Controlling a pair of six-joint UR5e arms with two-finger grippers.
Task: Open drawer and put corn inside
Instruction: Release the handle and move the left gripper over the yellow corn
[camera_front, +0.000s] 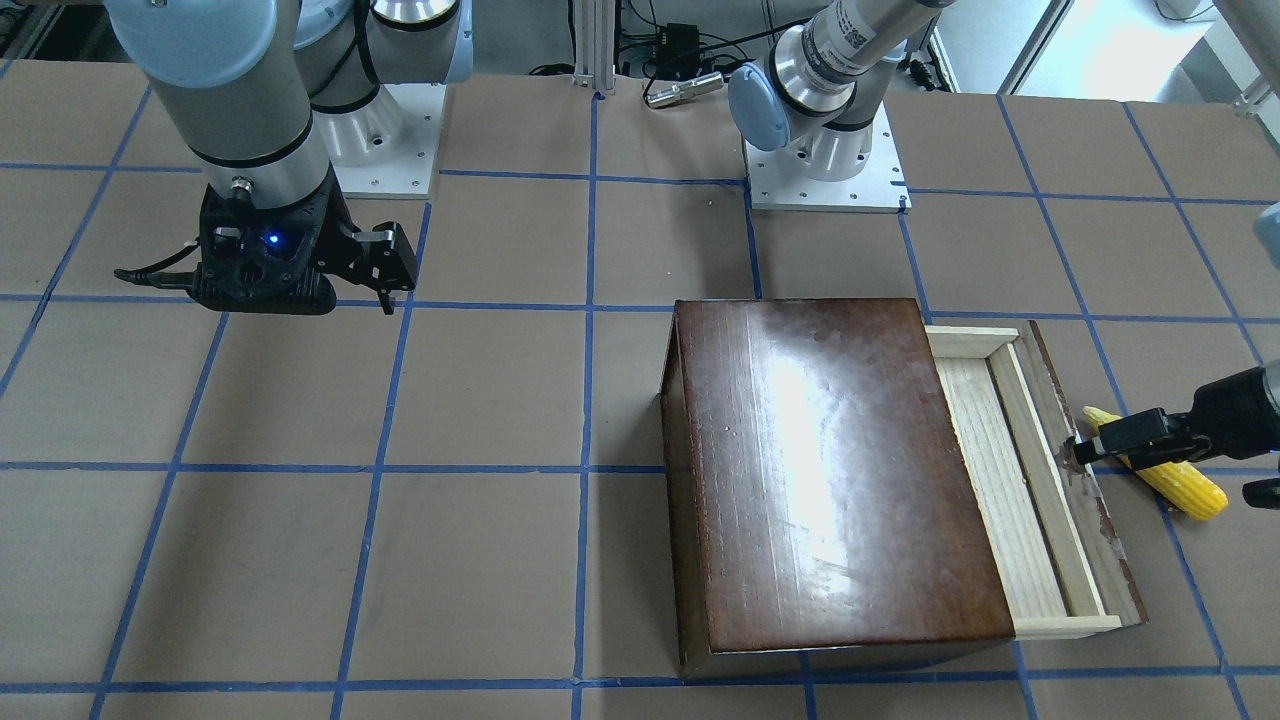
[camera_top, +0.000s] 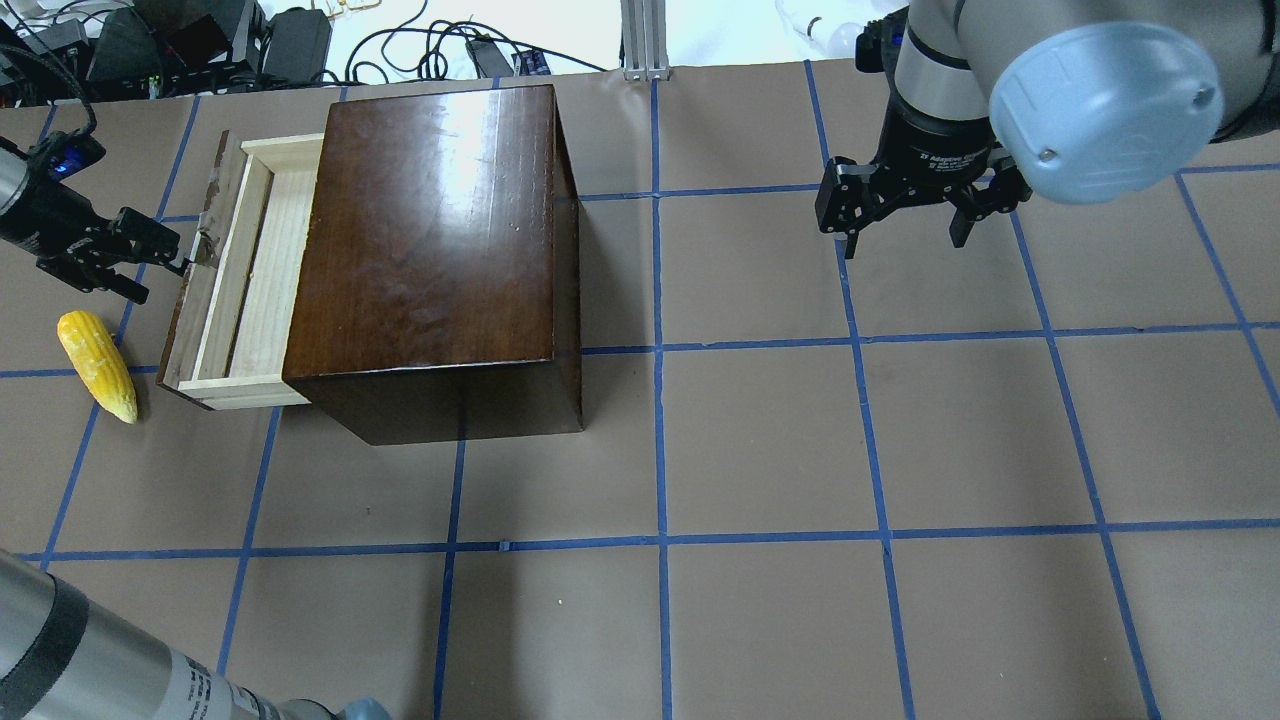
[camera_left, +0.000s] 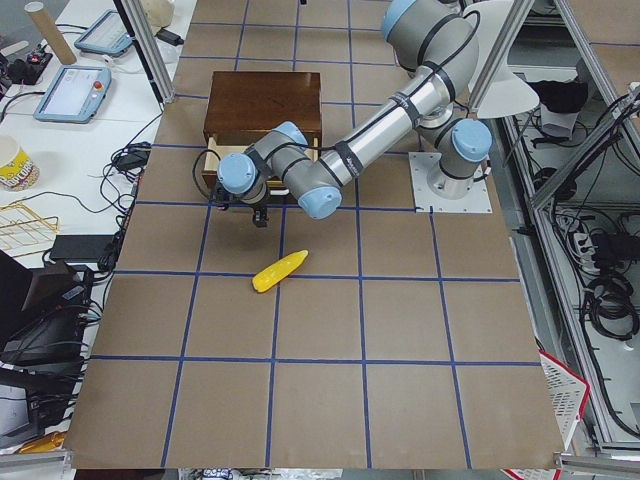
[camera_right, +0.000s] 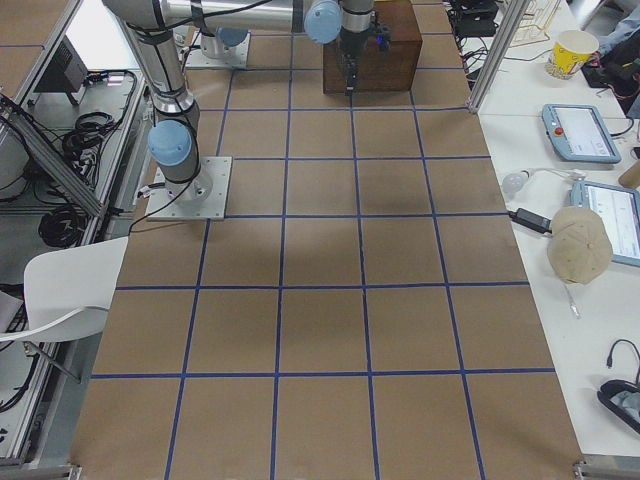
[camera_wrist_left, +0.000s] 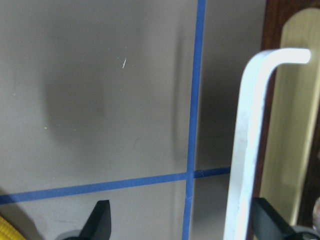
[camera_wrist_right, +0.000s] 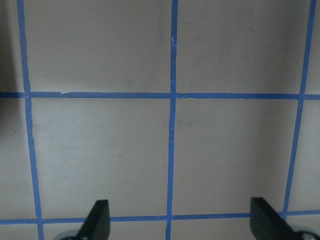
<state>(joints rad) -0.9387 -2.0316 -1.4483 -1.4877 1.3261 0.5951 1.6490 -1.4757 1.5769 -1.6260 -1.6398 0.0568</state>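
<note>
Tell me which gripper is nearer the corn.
Left. The left gripper sits at the drawer front, just beside the corn; the right gripper hangs far off, beyond the box.

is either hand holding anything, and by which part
Nothing is clamped: left hand is open around the drawer handle, right hand open over the table.

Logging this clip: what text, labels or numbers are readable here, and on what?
"Adaptive": white print on the black collar above the right gripper; the words around it are blurred.
Sticker on the left arm: a code pattern and small print, too small to read.
Paper cup on the side desk: print blurred.
No text shows on the box or the corn.
</note>
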